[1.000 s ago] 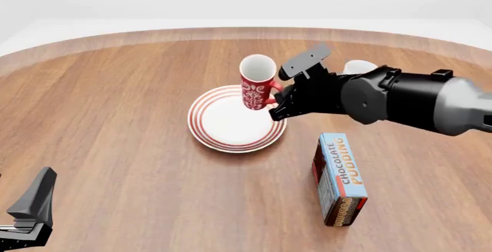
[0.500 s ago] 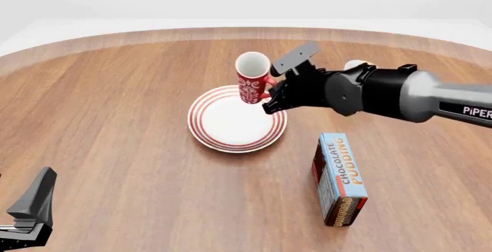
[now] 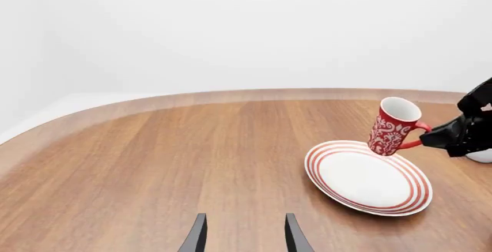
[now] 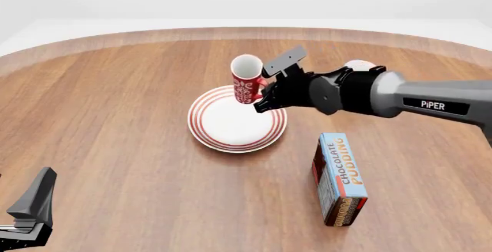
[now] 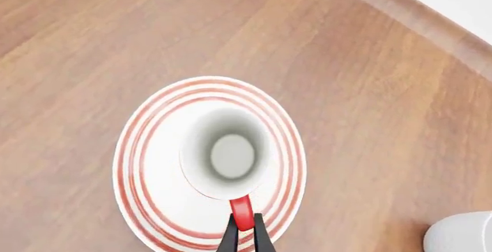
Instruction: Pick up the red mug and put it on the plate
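Wood grain runs across the straight-edged table (image 4: 115, 119), pale wall behind it. My right jaws (image 4: 264, 98) are clamped on the red handle of the red mug (image 4: 245, 80), the two fingertips (image 5: 230, 237) pinching the loop from either side in my right wrist view. That mug hangs tilted above the far edge of the plate (image 4: 230, 142), its base clear of the plate in the left wrist view, its white mouth open toward my right camera. From above it sits over the plate's middle rings. My left jaws (image 3: 243, 237) rest near the table's near left edge, well apart from the plate, spread narrow with nothing between them. A white mug (image 4: 359, 66) peeks from behind my right arm. A chocolate pudding box (image 4: 339, 180) lies near the plate.
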Action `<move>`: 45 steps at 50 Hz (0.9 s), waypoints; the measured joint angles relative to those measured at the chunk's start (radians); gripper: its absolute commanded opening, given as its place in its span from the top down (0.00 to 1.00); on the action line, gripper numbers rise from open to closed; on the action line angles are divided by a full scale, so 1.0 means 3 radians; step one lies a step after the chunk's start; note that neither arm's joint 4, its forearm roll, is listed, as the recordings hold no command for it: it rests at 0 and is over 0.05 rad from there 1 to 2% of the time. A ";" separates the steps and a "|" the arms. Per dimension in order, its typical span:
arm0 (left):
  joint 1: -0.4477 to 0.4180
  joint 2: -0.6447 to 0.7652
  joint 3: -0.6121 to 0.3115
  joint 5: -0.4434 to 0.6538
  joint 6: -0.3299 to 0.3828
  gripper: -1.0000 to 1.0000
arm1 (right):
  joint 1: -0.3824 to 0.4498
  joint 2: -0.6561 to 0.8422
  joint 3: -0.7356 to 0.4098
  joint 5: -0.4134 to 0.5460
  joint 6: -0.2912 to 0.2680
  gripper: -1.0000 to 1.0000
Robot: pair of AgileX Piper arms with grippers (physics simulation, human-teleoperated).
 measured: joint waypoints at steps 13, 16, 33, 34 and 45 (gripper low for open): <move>0.0000 0.0000 0.0000 0.0000 0.0000 0.00 | -0.0010 0.0220 -0.0144 -0.0044 0.0058 1.00; 0.0000 0.0000 0.0000 0.0000 0.0000 0.00 | -0.0006 0.0277 -0.0181 -0.0051 0.0070 1.00; 0.0000 0.0000 0.0000 0.0000 0.0000 0.00 | 0.0016 0.0559 -0.0388 -0.0069 0.0129 1.00; 0.0000 0.0000 0.0000 0.0000 0.0000 0.00 | 0.0018 0.0571 -0.0396 -0.0070 0.0131 1.00; 0.0000 0.0000 0.0000 0.0000 0.0000 0.00 | 0.0023 0.0679 -0.0458 -0.0083 0.0160 1.00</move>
